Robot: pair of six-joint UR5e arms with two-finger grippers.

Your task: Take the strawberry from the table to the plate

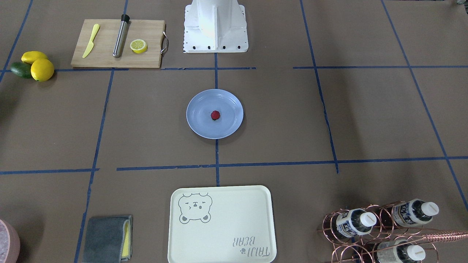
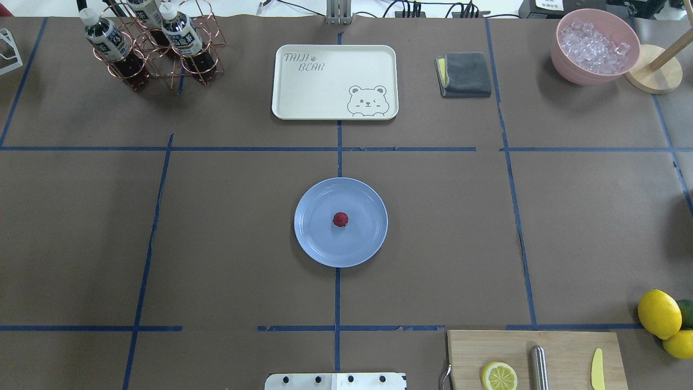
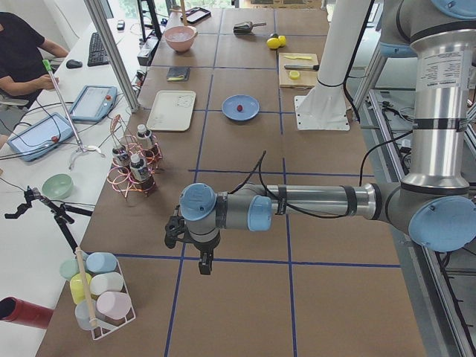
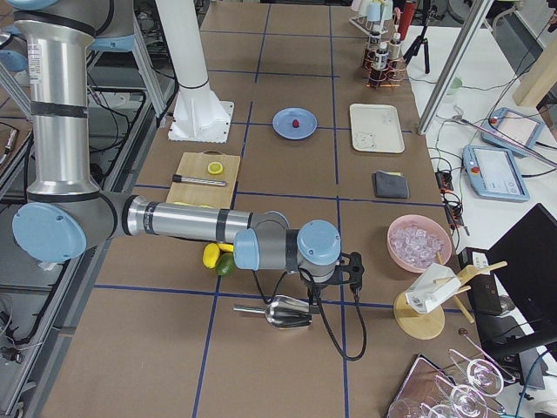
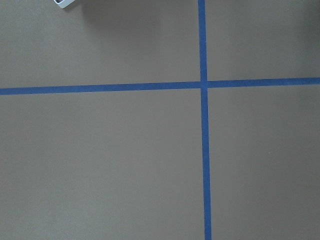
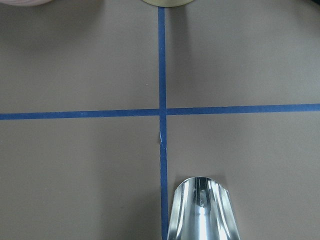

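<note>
The small red strawberry [image 1: 215, 115] [image 2: 340, 219] lies in the middle of the pale blue plate [image 1: 199, 124] [image 2: 316, 244], which sits at the centre of the brown-paper table [image 2: 216, 227]. The berry and plate also show small in the left side view [image 3: 239, 108] and the right side view [image 4: 296, 124]. Both arms are far from the plate, at opposite table ends. My left gripper [image 3: 204, 262] hangs high over bare paper; my right gripper [image 4: 315, 285] hovers beside a metal scoop [image 4: 280, 312] [image 6: 202, 210]. Neither wrist view shows fingers, but both grippers are open.
A cream bear-print tray [image 2: 334, 81], a grey cloth [image 2: 464, 75], a pink bowl of ice [image 2: 594, 46] and a copper bottle rack [image 2: 151, 43] line the far side. A cutting board [image 2: 533, 360] with a lemon half [image 2: 499, 376], and whole lemons [image 2: 659, 313], sit near the robot's right.
</note>
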